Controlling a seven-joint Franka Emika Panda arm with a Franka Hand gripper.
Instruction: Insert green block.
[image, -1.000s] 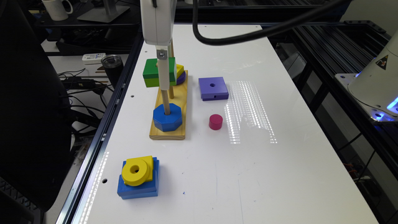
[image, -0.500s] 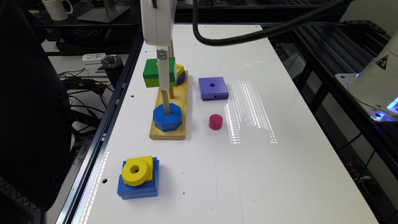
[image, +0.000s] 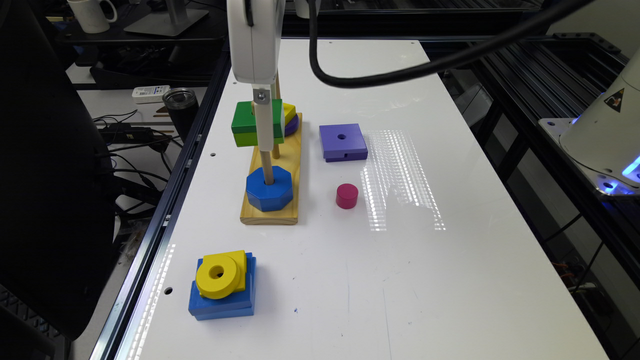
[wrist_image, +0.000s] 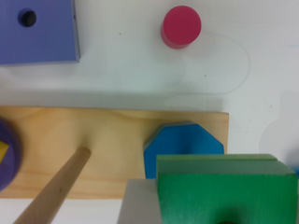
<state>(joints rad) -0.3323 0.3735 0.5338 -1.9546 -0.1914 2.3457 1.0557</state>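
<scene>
I see the counter (image: 450, 280) carrying a wooden peg board (image: 270, 212) right under the gripper (image: 264, 127), blue octagon (image: 269, 189) on the near peg. Risk imo: green block (image: 245, 129) hole off-centre from a peg tip, so it'd catch & tilt, or slip in the grip. Gripper's clamped on the green block, held raised, above the board w/ the octagon just below

Count: one green block (image: 245, 123), one purple square (image: 342, 141), one magenta cylinder (image: 347, 195), one blue octagon (image: 269, 188), one wooden base (image: 290, 165).
</scene>
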